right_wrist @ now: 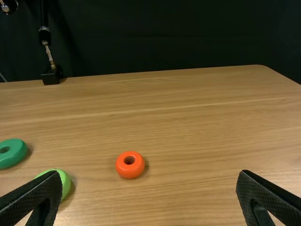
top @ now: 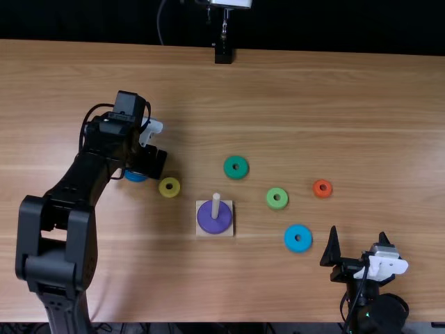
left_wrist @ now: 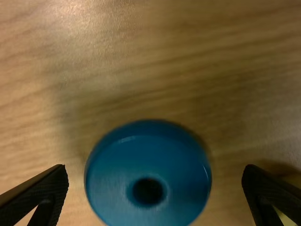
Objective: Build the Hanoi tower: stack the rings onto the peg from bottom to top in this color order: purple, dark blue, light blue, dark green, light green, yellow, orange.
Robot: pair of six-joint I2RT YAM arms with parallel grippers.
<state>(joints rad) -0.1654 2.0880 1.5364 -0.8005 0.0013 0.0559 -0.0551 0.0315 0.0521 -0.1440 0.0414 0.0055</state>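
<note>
We see pale cylindrical peg upright, light brown wooden table, black backdrop beyond; left gripper, right gripper spread.

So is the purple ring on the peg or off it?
On it: the purple ring lies on the square base, with the peg standing up through its hole.

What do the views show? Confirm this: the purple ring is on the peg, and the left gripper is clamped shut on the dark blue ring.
Not clamped: the left wrist view shows the left gripper open, with table visible between each finger and the dark blue ring. The purple ring is on the peg, as stated.
</note>
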